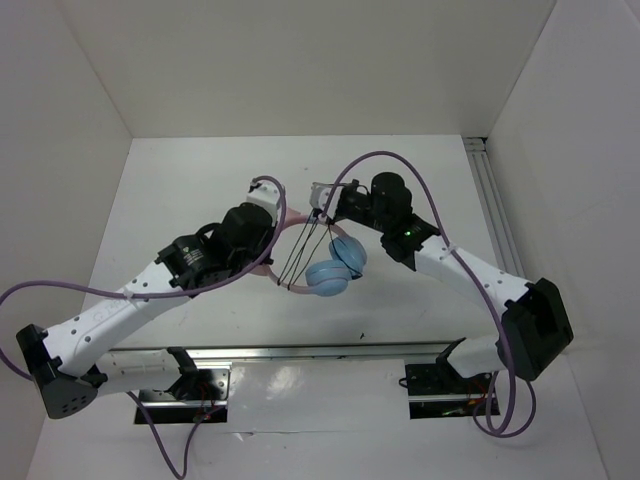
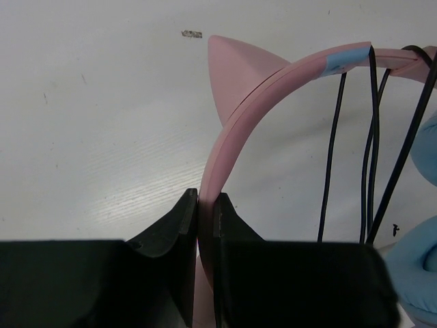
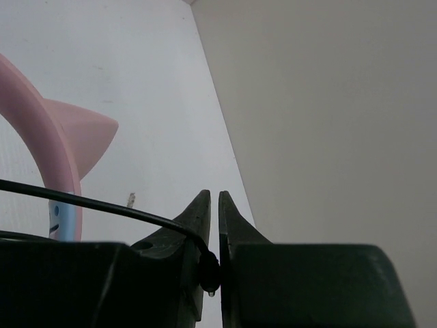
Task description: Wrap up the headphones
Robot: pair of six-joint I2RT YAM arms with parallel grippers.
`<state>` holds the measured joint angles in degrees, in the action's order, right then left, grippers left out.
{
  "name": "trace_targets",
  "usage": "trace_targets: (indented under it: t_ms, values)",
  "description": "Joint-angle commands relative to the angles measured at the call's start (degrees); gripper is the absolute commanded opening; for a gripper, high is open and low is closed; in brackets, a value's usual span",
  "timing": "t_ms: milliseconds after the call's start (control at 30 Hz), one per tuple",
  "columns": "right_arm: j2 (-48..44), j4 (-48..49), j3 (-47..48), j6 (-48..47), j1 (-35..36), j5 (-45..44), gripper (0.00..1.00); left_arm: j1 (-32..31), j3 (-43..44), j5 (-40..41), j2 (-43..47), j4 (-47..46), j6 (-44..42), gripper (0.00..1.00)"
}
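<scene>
While the left fingers (image 2: 179,229) are clamping shut on the pink headband (image 2: 273,78) of the headphones (image 1: 328,280), the black cord (image 2: 373,137) is looping over the band just right of them, and the right fingers (image 3: 235,225) are pinching that cord tight.

Free to pass over bare worktop (image 1: 180,190) left of and beyond the headphones (image 1: 335,272). Blocked at them by straight black cord (image 2: 373,150) strands, left pincer (image 2: 207,201) clamped on headband, right pincer (image 3: 218,201) pinching cord. Hemmed further right by side wall (image 1: 560,150).
</scene>
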<state>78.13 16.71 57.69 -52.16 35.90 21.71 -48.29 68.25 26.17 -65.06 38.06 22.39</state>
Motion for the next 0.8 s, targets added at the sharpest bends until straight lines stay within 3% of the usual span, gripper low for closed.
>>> trace_targets:
  t_ms: [0,67,467,767]
  values:
    - [0.1,8.3,3.2,-0.4,-3.9,-7.8,0.13,-1.1,1.0,-4.0,2.2,7.7,-3.1,0.0]
    - [0.6,7.5,3.2,-0.4,-3.9,-7.2,0.0,-1.1,1.0,-4.0,2.2,7.7,-3.1,0.0]
    - [4.3,12.8,0.2,3.3,-6.6,-5.0,0.0,-1.1,2.1,-3.5,2.8,8.9,-2.6,0.0]
    - [13.3,15.9,3.7,2.8,-8.4,-5.7,0.0,-1.1,1.9,3.3,-0.1,7.5,2.1,0.0]
